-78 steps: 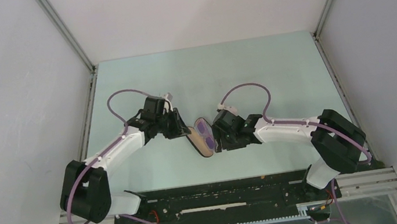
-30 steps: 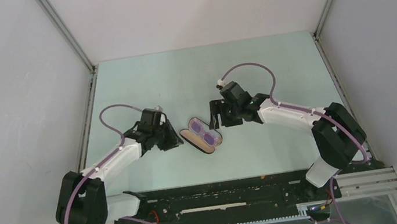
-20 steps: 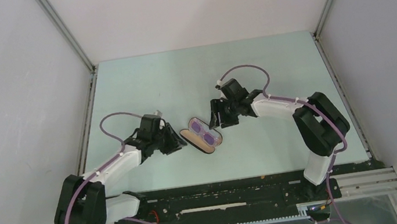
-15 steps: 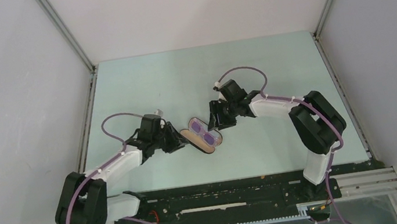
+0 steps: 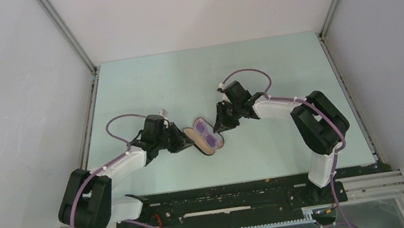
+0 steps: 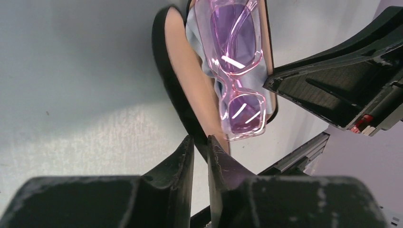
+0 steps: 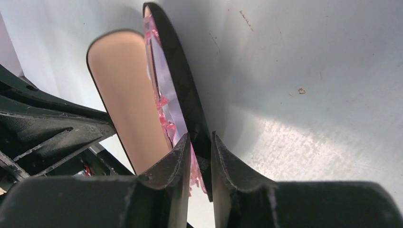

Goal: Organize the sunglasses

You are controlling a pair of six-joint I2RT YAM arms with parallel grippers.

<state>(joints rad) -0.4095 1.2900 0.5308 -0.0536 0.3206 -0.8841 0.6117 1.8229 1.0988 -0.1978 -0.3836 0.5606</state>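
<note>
Left gripper (image 6: 199, 145): narrow gap; the black rim of the case (image 6: 183, 71) is pinched at the tan-lined half.
Right gripper (image 7: 199, 142): narrow too; the opposite black wall of the case is clamped. The fingertip contact is partly hidden by that wall.
Case: laid open on the table (image 5: 183, 81), flanked by both grippers. Its near end is cut off behind the fingers in each wrist view.
Sunglasses (image 6: 236, 52): held inside the open case, in the half gripped by the right gripper, lenses facing up. The arms cannot be made out. From the right wrist only pink slivers are seen above the rim.
Cloth (image 6: 196, 26): light blue, tucked under the sunglasses and mostly covered; only its edges are seen.
Top view: the sunglasses are reduced to two purple patches, and the finger gaps are too small to be read.
</note>
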